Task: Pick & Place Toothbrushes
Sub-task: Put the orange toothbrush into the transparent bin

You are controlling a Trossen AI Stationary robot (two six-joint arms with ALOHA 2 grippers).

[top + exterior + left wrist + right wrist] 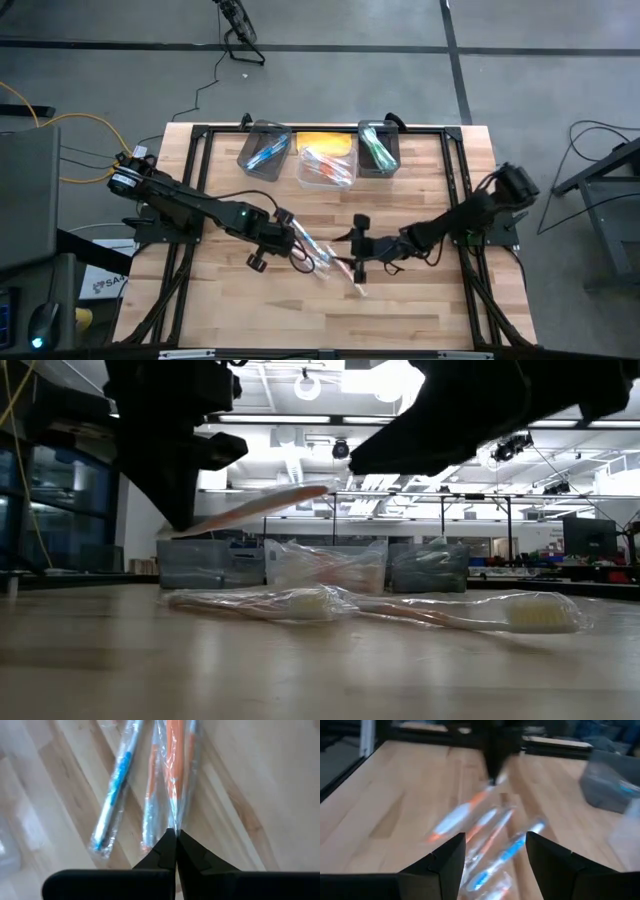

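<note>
Lifting one orange brush [175, 765] off the table: left gripper [290, 228], centre-left of the high view, has its fingers pressed together on the wrapper's end, and in the low view the brush [262, 506] hangs tilted above the wood, clear of it. Looks like the pick is done and a handover to the right gripper comes next. Left to right along the top of the high view: blue bin [264, 150], middle bin [327, 165] with pinkish brushes, green bin [378, 148]. The orange one probably belongs in the middle bin, so the move after the handover calls for a swing up-frame and a release over its rim without dragging the loose wrapper.

Still on the table, lower centre: a blue brush [512, 851] and at least two orange ones [335, 268], lying close together, wrapped.

Right gripper [362, 250], just right of that pile, fingers spread, holding nothing, well above the brushes. It may be lined up for the orange one in the left gripper; cannot tell for sure.
</note>
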